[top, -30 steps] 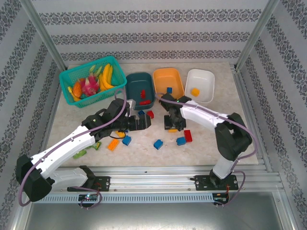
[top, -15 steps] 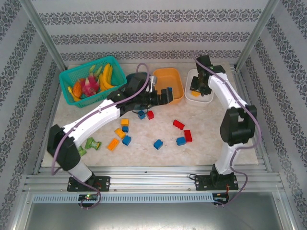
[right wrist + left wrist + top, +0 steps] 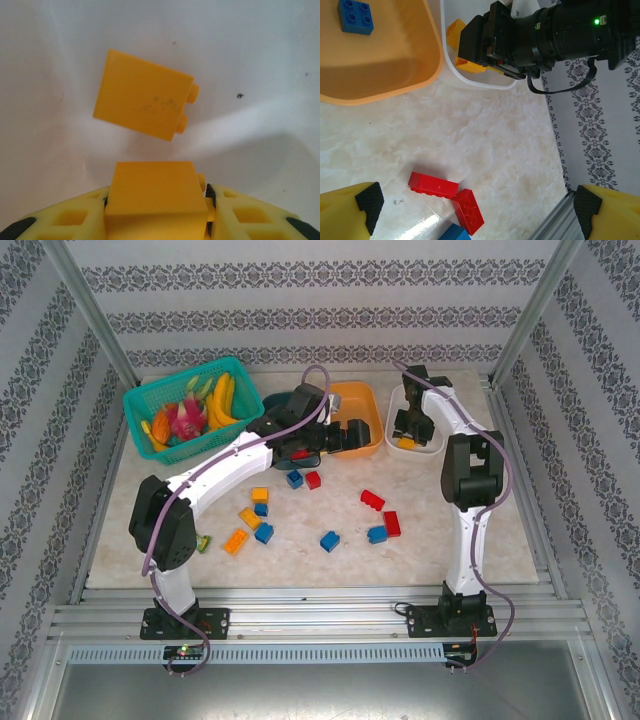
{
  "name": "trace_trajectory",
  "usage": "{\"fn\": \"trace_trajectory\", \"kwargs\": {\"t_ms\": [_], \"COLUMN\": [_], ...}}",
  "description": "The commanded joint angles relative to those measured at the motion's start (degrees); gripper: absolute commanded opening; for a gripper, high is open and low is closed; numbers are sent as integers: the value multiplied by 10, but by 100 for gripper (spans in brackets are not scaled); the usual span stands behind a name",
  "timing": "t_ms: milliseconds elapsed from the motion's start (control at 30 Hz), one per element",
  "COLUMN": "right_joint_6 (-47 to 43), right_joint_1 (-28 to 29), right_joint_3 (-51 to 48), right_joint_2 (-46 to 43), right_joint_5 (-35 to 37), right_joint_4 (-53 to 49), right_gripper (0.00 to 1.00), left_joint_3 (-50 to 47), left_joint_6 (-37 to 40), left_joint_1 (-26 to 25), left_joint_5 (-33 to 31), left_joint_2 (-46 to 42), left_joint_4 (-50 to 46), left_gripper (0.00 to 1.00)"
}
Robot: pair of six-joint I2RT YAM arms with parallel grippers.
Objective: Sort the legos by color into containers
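Counts on the table
Loose: five blue bricks, three red bricks, three orange bricks; three tubs; one mesh basket.

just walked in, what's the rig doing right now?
Mid-sort by colour. Right gripper hangs over the white tub, shut on an orange-yellow brick; a second orange-yellow brick already lies in the tub. Left gripper is open and empty by the orange tub, which holds a blue brick. Several red, blue and orange loose bricks lie on the table.
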Motion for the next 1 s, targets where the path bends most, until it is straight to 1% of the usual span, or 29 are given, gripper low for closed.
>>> {"fn": "trace_trajectory", "kwargs": {"t_ms": [0,100,233,400,533,633,733,967], "right_joint_6": [-2,-1,-3,1,6,4,2,17], "right_joint_1": [-8,-12,-12,-8,10,41,81,174], "right_joint_3": [19,23,31,37,19,-31,-102,-294], "right_joint_2": [18,16,-9,-82,-172,-257,-343,-540], "right_joint_5": [-23,-30,-29,-19,-10,-2,2,-33], "right_joint_4": [-19,-19,-25,-27,-20,5,35,116], "right_gripper": [51,60,67,68,68,68,69,73], "left_joint_3": [21,20,18,7,-4,-30,-65,-143], "left_joint_6": [15,17,24,28,29,24,20,4], "left_joint_1": [6,5,7,8,8,8,8,12], "left_joint_5": [10,6,0,-22,-49,-75,-98,-133], "left_joint_2": [0,-4,-18,-51,-86,-120,-158,-242], "left_joint_4": [2,-5,-16,-39,-84,-113,-135,-175], "left_gripper": [100,100,100,100,99,97,97,96]}}
